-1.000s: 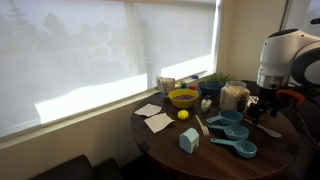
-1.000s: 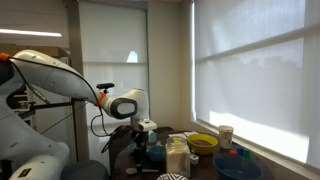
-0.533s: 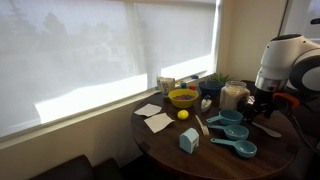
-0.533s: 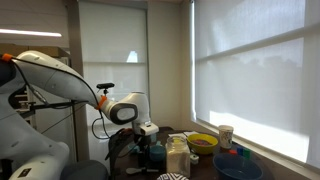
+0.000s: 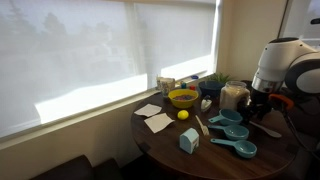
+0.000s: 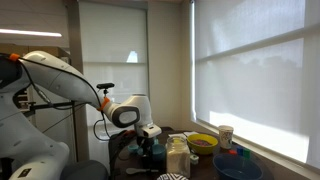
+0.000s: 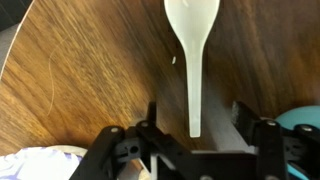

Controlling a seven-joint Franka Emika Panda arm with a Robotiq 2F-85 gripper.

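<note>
The round dark wooden table (image 5: 163, 141) carries, in an exterior view, a yellow bowl (image 5: 183, 98) at eleven o'clock, with a lemon (image 5: 183, 114) just in front of it. Two white napkins (image 5: 157, 122) lie at nine o'clock and a pale blue carton (image 5: 189, 141) stands at eight. Three blue measuring cups (image 5: 238, 132) lie near the middle, and a glass jar (image 5: 235, 96) stands at one. In the wrist view a white spoon (image 7: 195, 60) lies flat on the wood, its bowl toward twelve.

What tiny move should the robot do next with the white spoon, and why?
Probably close the end effector on the white spoon. In the wrist view the spoon lies flat on the wooden table. The end of its handle sits between the two fingers with a gap on each side, so nothing is gripped yet. Squeezing in should catch the handle.
</note>
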